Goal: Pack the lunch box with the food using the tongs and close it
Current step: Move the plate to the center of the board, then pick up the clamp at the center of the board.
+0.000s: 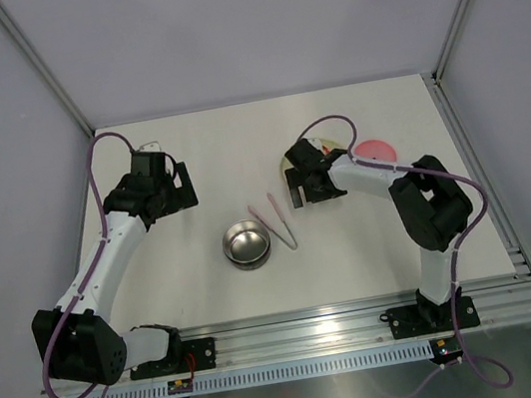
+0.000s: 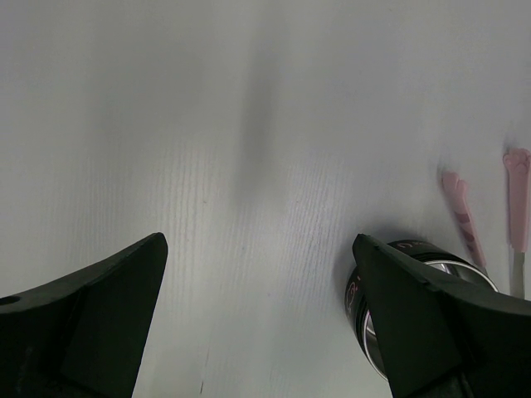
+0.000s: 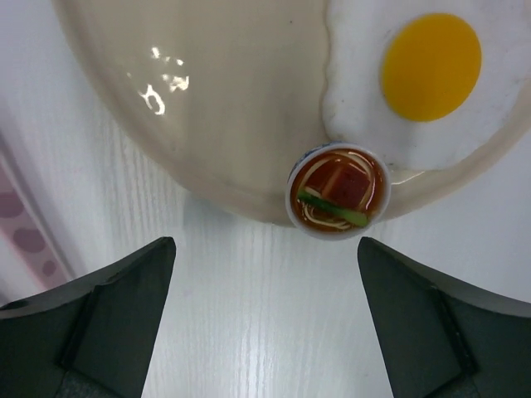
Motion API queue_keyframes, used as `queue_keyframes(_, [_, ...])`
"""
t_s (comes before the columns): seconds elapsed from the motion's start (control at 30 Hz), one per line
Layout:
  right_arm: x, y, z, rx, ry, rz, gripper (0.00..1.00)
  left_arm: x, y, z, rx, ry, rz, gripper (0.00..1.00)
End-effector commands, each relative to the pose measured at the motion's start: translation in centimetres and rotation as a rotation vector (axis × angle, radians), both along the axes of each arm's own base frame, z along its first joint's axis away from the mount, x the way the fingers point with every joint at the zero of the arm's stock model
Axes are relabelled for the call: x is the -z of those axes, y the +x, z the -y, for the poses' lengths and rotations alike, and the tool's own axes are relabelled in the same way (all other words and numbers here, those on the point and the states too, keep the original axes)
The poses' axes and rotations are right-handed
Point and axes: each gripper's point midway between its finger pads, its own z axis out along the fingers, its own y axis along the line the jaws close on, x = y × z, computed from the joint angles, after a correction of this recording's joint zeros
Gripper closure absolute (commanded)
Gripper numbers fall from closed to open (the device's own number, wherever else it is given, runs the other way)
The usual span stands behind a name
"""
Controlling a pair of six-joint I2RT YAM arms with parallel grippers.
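The tongs (image 1: pixel 274 221) lie on the table (image 1: pixel 383 241) just right of the lunch box (image 1: pixel 246 243), slanting far-left to near-right, nearer my right fingers (image 3: pixel 108 323) than my left fingers (image 2: pixel 91 315); both pairs spread apart, empty.

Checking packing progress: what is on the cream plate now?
A fried egg and a small round red-brown piece sit at the rim of the cream plate. The right arm covers most of the plate from above, so other food may be hidden.
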Motion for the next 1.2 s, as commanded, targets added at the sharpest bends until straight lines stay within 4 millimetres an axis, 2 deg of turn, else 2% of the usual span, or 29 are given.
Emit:
queue_keyframes(0.0, [-6.3, -0.1, -2.1, -0.086, 0.092, 0.107, 0.01, -1.2, 0.2, 0.2, 0.010, -0.006, 0.031, 0.01])
queue_keyframes(0.07, [-8.4, -1.2, -3.0, -0.130, 0.116, 0.148, 0.01, -1.6, 0.3, 0.6, 0.015, -0.022, 0.032, 0.01])
queue_keyframes(0.1, [-8.9, -2.3, -4.2, -0.176, 0.129, 0.153, 0.01, -1.9, 0.3, 0.6, 0.015, -0.026, 0.036, 0.01])
queue_keyframes(0.17, [-9.2, -3.9, -5.4, -0.223, 0.157, 0.145, 0.01, -2.5, 0.6, 0.7, 0.017, -0.027, 0.049, 0.01])
queue_keyframes(0.2, [-9.0, -5.1, -6.5, -0.254, 0.180, 0.123, 0.01, -2.7, 0.6, 0.7, 0.019, -0.024, 0.054, 0.01])
queue_keyframes(0.33, [-6.6, -7.9, -8.0, -0.290, 0.181, 0.056, 0.00, -2.8, 0.6, 0.5, 0.014, -0.016, 0.056, 0.01])
queue_keyframes(0.37, [-5.8, -8.5, -8.1, -0.298, 0.169, 0.035, 0.01, -2.7, 0.5, 0.5, 0.016, -0.018, 0.054, 0.01])
queue_keyframes(0.53, [-4.2, -10.9, -10.1, -0.358, 0.163, -0.002, 0.04, -2.5, 0.2, 0.6, 0.016, -0.026, 0.058, 0.01])
queue_keyframes(0.7, [-2.5, -11.2, -10.9, -0.380, 0.118, -0.028, 0.06, -2.8, 0.2, 0.4, 0.018, -0.017, 0.066, 0.01])
queue_keyframes(0.83, [-1.3, -10.8, -11.0, -0.369, 0.093, -0.031, 0.09, -2.9, 0.1, 0.2, 0.013, -0.009, 0.072, 0.01])
queue_keyframes(0.93, [-0.8, -9.8, -10.7, -0.326, 0.076, 0.013, 0.20, -2.7, -0.1, 0.2, 0.013, -0.010, 0.069, 0.01])
queue_keyframes(1.03, [-1.0, -8.8, -10.7, -0.292, 0.082, 0.067, 0.39, -2.6, -0.2, 0.2, 0.016, -0.011, 0.070, 0.01])
queue_keyframes(1.1, [-0.6, -8.6, -10.8, -0.292, 0.073, 0.066, 0.44, -2.5, -0.3, 0.1, 0.015, -0.010, 0.066, 0.01])
queue_keyframes(1.17, [-0.4, -8.5, -11.4, -0.308, 0.080, 0.059, 0.42, -2.4, -0.3, 0.1, 0.017, -0.008, 0.066, 0.01])
